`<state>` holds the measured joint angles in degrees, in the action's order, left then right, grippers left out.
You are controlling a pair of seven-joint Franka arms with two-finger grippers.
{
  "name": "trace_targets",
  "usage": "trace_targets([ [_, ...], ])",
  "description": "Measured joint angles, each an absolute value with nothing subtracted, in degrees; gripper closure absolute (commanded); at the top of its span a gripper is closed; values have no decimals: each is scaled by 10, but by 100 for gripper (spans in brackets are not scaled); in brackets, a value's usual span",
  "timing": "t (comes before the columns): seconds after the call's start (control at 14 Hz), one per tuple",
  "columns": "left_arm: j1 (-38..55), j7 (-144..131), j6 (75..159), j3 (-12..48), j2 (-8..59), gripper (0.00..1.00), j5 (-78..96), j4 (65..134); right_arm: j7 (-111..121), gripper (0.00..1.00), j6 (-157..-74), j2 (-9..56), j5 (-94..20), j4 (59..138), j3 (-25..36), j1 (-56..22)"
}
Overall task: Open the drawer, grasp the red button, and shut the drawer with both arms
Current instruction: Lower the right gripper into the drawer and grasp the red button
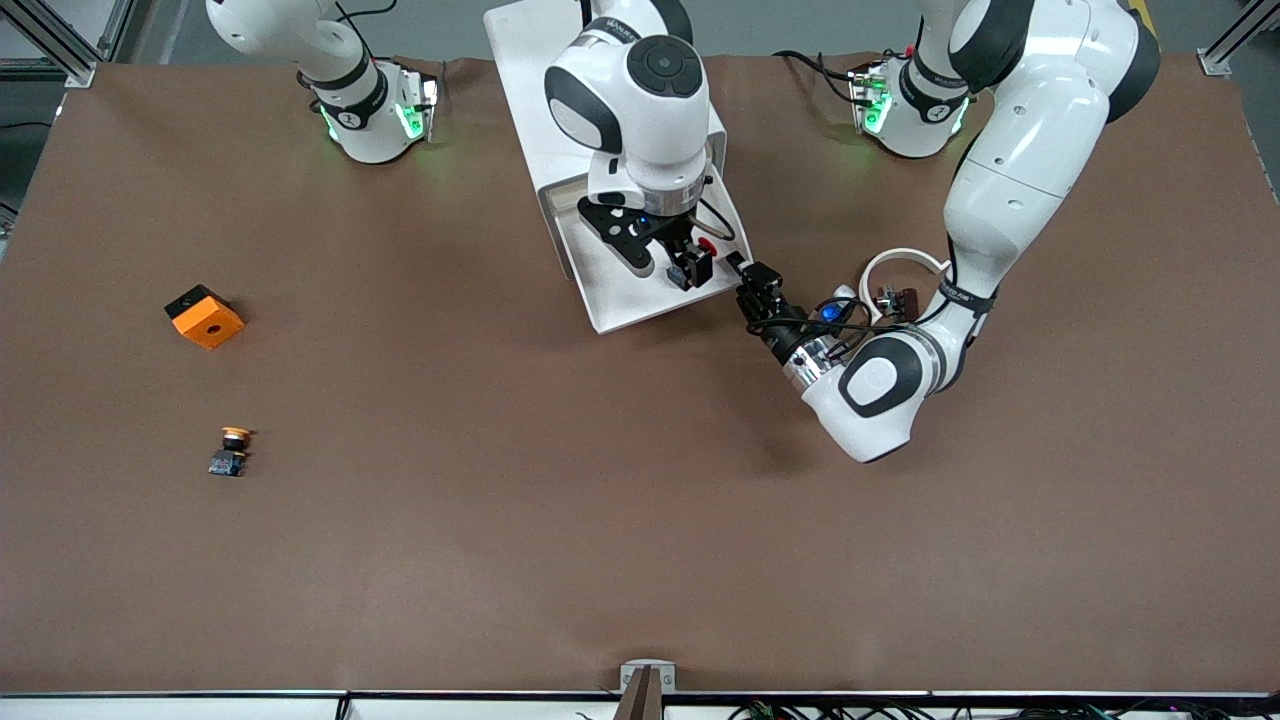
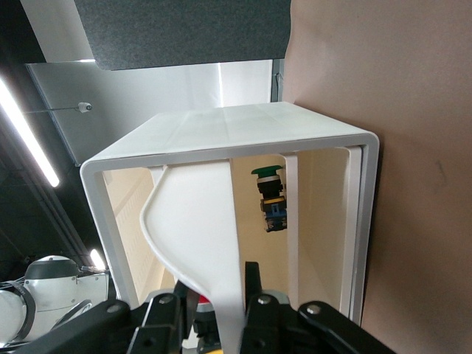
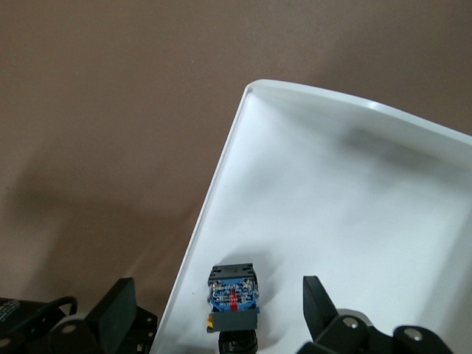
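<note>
1. Drawer (image 1: 640, 290) is pulled out from the white cabinet (image 1: 530, 110), toward the front camera; the button (image 3: 232, 299) lies in it, close to its front lip, red cap barely seen.
2. Right gripper (image 1: 690, 262) is held low over the drawer with fingers spread wide, one on each side of the button; nothing is grasped yet.
3. Left gripper (image 1: 752, 290) is placed at the drawer's front corner, its fingers straddling the front lip; that lip is being let go.
4. Risk is judged as follows: one finger may strike the front lip on closing, so the button is knocked aside; the drawer may slide as the lip is let go.
</note>
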<state>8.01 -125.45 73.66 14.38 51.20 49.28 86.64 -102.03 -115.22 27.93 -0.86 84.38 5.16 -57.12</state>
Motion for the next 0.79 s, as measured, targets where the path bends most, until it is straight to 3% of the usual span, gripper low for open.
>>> trace_targets([
  [0.5, 77, -1251, 745, 144, 514, 0, 497, 861, -1021, 0, -1172, 311, -9, 843, 52, -579],
  [0.79, 70, -1212, 766, 144, 509, 0, 489, 823, -1021, 0, -1172, 320, -9, 842, 52, -584],
])
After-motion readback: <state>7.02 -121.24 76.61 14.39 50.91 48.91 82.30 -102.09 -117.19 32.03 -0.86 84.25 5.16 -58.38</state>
